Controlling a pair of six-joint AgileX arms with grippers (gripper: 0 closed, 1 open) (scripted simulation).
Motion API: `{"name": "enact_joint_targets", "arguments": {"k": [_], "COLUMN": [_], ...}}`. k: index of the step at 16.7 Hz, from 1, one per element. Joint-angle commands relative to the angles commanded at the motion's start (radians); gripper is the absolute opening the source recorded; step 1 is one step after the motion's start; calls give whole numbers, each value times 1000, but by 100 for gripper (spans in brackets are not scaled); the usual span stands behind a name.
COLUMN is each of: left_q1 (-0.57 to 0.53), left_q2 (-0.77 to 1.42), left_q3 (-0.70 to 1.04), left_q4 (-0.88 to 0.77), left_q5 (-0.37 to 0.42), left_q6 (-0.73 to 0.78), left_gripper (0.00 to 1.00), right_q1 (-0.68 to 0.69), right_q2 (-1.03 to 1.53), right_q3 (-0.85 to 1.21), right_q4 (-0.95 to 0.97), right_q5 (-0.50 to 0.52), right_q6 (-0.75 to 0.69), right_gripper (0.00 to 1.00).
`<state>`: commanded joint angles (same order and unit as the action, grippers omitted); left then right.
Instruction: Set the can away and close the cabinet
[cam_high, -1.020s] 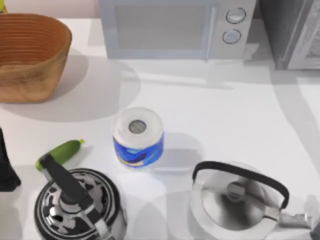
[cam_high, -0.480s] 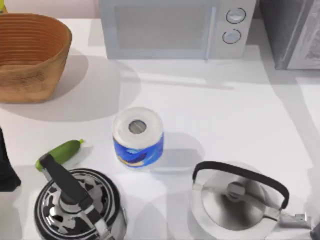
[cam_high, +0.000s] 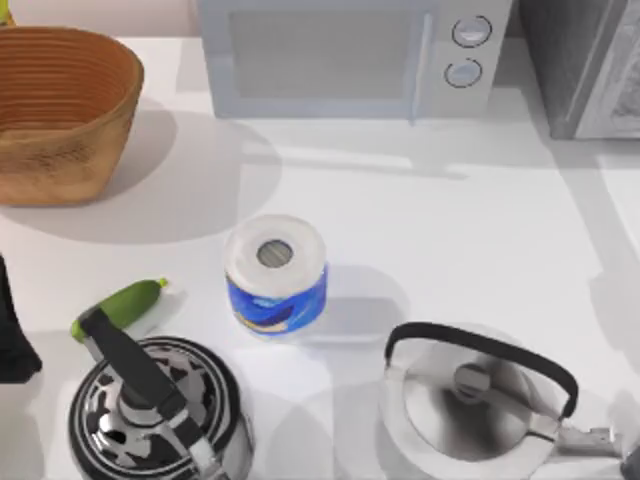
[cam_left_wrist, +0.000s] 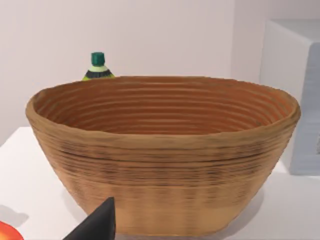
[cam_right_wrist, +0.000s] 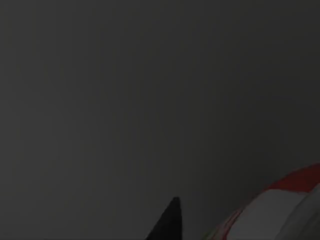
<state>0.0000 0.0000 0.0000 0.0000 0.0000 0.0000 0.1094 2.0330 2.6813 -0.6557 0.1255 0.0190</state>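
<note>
The right wrist view is dark, yet the can (cam_right_wrist: 285, 200) is showing its red and white label just beside one black fingertip (cam_right_wrist: 167, 222) of the right gripper; whether that gripper is clamping it cannot be told. The left arm (cam_high: 12, 340) is sitting at the table's (cam_high: 450, 230) left edge, its wrist camera facing the wicker basket (cam_left_wrist: 165, 155) straight ahead with a green-capped bottle (cam_left_wrist: 98, 66) behind it, and that gripper's state cannot be told either.
</note>
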Motion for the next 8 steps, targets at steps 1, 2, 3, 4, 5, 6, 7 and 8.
{"name": "enact_joint_targets", "arguments": {"k": [1, 2, 3, 4, 5, 6, 7, 8], "left_q1": [0, 0, 0, 0, 0, 0, 0, 0], "left_q2": [0, 0, 0, 0, 0, 0, 0, 0], "left_q3": [0, 0, 0, 0, 0, 0, 0, 0], "left_q4": [0, 0, 0, 0, 0, 0, 0, 0], "left_q5": [0, 0, 0, 0, 0, 0, 0, 0], "left_q6": [0, 0, 0, 0, 0, 0, 0, 0], "left_gripper": [100, 100, 100, 100, 100, 100, 100, 100], "right_q1": [-5, -9, -10, -10, -10, -10, -10, -10], "right_q2": [24, 40, 46, 46, 46, 46, 46, 46], "right_q3": [27, 45, 51, 51, 51, 51, 51, 51], "right_q4": [-8, -13, -15, -15, -15, -15, -15, -15], "right_q5": [-1, -2, -2, -2, -2, -2, -2, -2], "right_q6": [0, 0, 0, 0, 0, 0, 0, 0], "right_gripper": [0, 0, 0, 0, 0, 0, 0, 8]}}
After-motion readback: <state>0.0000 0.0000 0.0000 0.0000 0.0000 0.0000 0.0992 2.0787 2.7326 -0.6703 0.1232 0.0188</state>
